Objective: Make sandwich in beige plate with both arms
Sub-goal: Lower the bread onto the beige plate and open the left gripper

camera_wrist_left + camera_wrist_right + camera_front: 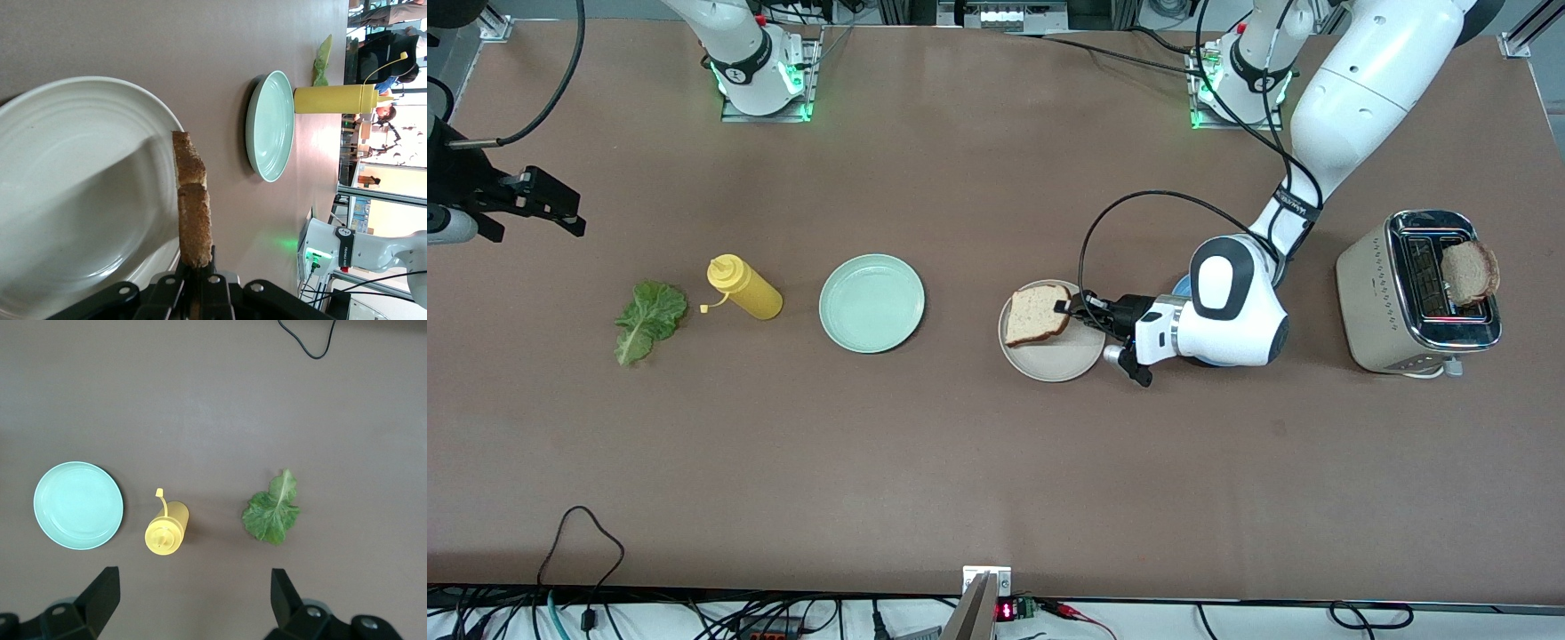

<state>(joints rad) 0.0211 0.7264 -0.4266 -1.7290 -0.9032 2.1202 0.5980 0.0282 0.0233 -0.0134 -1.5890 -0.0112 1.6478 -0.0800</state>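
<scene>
- The left arm's black two-fingered gripper (1069,308) hangs low over the round, shallow beige plate (1054,359); its fingers are clamped tight on one edge of a square tan bread slice with brown crust (1037,314).
- That slice hovers above the plate; the left wrist view shows it edge-on (193,223) at the plate's rim.
- A second brown-crusted bread slice (1470,272) stands in a slot of the silver metal toaster (1383,293) at the left arm's end of the table.
- The ruffled green lettuce leaf (647,319) lies flat on the brown table (960,462) toward the right arm's end, beside a yellow plastic squeeze bottle (743,287).
- A round mint-green plate (871,303) sits between the bottle and the beige plate.
- The right arm waits; its black gripper (193,600) is spread wide and empty, high over the bottle and the leaf.
</scene>
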